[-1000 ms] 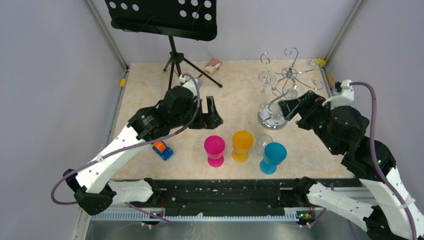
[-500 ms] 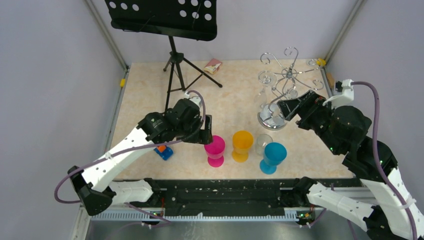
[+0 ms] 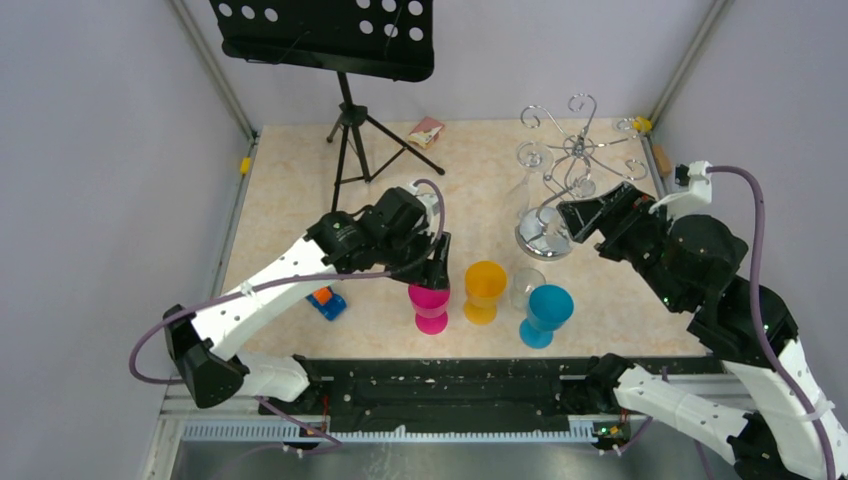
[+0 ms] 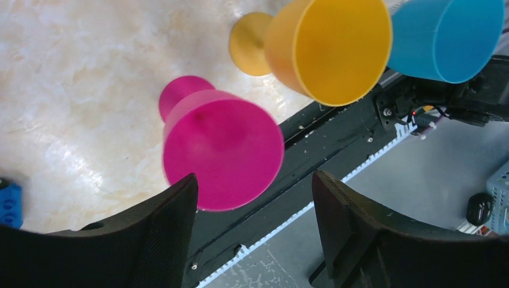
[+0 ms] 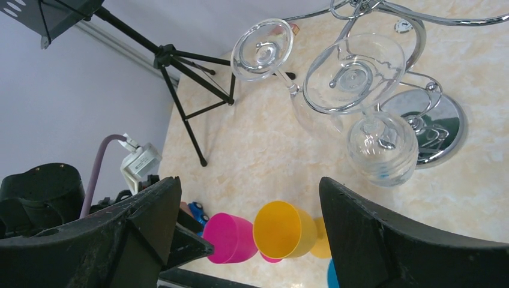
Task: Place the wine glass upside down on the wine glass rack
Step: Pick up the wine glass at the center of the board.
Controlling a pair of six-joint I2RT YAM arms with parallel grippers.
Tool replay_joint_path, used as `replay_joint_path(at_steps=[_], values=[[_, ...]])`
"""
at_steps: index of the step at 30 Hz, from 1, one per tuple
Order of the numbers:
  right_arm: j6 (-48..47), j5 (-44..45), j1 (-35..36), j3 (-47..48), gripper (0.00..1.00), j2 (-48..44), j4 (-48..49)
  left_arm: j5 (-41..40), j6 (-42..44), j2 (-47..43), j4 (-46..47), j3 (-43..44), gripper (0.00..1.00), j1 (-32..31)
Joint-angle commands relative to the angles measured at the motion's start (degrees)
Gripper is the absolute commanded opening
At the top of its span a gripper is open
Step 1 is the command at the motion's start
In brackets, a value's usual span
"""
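Observation:
The chrome wine glass rack point(image 3: 577, 150) stands at the back right on its round mirror base point(image 5: 441, 129). Two clear glasses point(image 5: 382, 147) hang upside down from its hooks. A pink goblet point(image 3: 431, 295), an orange goblet point(image 3: 484, 288), a clear glass point(image 3: 526, 287) and a blue goblet point(image 3: 548, 310) stand upright in a row near the front. My left gripper point(image 3: 435, 265) is open and empty, right over the pink goblet's rim point(image 4: 222, 156), which lies just ahead of its fingers. My right gripper point(image 3: 582, 215) is open and empty beside the rack's base.
A black tripod music stand point(image 3: 345, 60) stands at the back left. A small box point(image 3: 425, 131) lies near its feet. A blue and orange toy car point(image 3: 325, 300) sits left of the pink goblet. The black front rail point(image 3: 450, 375) runs along the near edge.
My left arm has come down and a little toward the near edge, from just behind the pink goblet to over it. The right arm has barely moved.

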Motion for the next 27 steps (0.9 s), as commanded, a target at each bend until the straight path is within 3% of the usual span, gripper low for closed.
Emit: replay_joint_path(at_steps=[1, 8, 14, 21, 27], values=[[-0.9, 0.4, -0.6, -0.7, 0.87, -0.5, 1.7, 3.3, 3.1, 3.6, 1.7, 4.8, 0.72, -2.3], [-1.0, 0.1, -0.6, -1.4, 0.87, -0.5, 3.0, 1.7, 2.9, 8.9, -0.8, 4.8, 0.64, -6.1], [-1.4, 0.2, -0.6, -1.3, 0.87, -0.5, 2.9, 0.1, 1.9, 13.1, -3.6, 3.7, 0.40, -8.2], [-1.5, -0.6, -0.6, -1.5, 0.87, -0.4, 2.9, -4.7, 2.3, 17.3, -6.0, 4.7, 0.38, -10.7], [-1.6, -0.8, -0.6, -1.7, 0.87, -0.4, 3.7, -6.4, 2.4, 18.2, -7.5, 4.5, 0.21, -11.3]])
